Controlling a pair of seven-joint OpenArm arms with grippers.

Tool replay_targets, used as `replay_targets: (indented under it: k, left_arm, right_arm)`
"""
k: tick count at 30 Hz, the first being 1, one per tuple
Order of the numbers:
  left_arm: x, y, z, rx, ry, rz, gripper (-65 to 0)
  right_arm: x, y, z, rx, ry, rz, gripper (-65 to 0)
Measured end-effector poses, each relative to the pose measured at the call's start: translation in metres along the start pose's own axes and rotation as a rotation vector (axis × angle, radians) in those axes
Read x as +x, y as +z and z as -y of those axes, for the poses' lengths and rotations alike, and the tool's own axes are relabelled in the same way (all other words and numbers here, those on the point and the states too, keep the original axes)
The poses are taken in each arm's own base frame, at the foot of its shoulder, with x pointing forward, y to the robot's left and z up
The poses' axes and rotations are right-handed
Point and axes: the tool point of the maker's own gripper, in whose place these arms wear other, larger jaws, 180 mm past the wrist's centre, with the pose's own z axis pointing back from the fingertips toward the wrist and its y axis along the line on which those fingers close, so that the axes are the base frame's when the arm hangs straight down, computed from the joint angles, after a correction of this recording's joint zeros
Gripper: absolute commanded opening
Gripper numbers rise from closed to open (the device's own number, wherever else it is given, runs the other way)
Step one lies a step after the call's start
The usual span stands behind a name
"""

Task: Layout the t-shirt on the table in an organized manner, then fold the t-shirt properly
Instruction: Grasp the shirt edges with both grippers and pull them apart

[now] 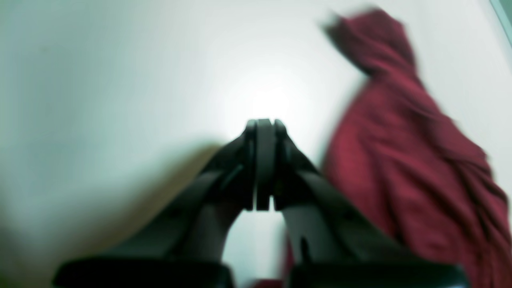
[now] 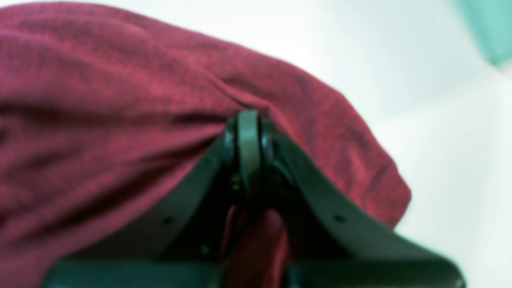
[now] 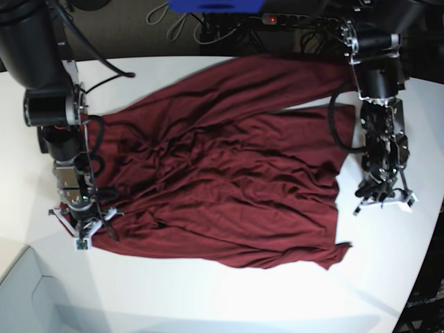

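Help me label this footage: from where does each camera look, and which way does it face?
Left wrist: behind the shut left gripper, facing the table; t-shirt beside it.
Right wrist: behind the right gripper, shut on the t-shirt.
Base: overhead, looking down; both arms show.
All share the t-shirt.
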Motion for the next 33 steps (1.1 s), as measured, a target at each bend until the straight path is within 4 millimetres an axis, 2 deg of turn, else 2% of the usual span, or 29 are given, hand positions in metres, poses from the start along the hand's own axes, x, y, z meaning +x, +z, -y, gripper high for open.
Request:
replay_targets:
  k: [4,6,10,12,14,16,18,21,25,29,33]
  left_arm:
    - [-0.005,0.0,0.0,0.0,0.001,-0.013,-64.5]
    - [0.001,0.003,0.005,-0.012,0.002,0.003,-64.5]
    - [0.017,0.023,0.052,-0.131,0.044,0.076,-64.7]
    - [0.007,0.033,0.074,-0.19,0.058,0.037,-64.9]
    - [-0.013,0.042,0.088,-0.227,0.068,-0.025,-64.9]
    - [-0.037,0.045,0.086,-0.227,0.067,-0.097,-64.9]
    - [-0.053,0.048,0.073,-0.201,0.06,-0.129,-64.9]
    - [-0.067,0.059,0.059,-0.187,0.062,-0.133,-64.9]
    - [-0.085,0.069,0.043,-0.172,0.051,-0.162,-64.9]
    - [-0.085,0.08,0.036,-0.175,0.042,-0.15,-64.9]
    - [-0.068,0.092,0.043,-0.209,0.035,-0.09,-64.9]
  right_arm:
    - [0.022,0.001,-0.01,0.016,-0.001,0.062,-65.0]
    - [0.035,0.005,-0.02,0.034,0.0,0.119,-65.0]
    - [0.046,0.02,-0.027,0.052,0.014,0.201,-65.0]
    - [0.049,0.027,-0.028,0.056,0.022,0.227,-65.0]
    - [0.051,0.032,-0.027,0.055,0.029,0.233,-65.0]
    - [0.046,0.035,-0.028,0.056,0.036,0.178,-65.0]
    - [0.04,0.041,-0.032,0.063,0.04,0.125,-65.0]
    - [0.035,0.057,-0.032,0.068,0.032,0.104,-65.0]
    - [0.011,0.078,-0.029,0.061,0.029,0.041,-65.0]
    - [0.004,0.097,-0.037,0.079,0.034,0.037,-65.0]
    - [-0.002,0.116,-0.046,0.099,0.033,0.039,-65.0]
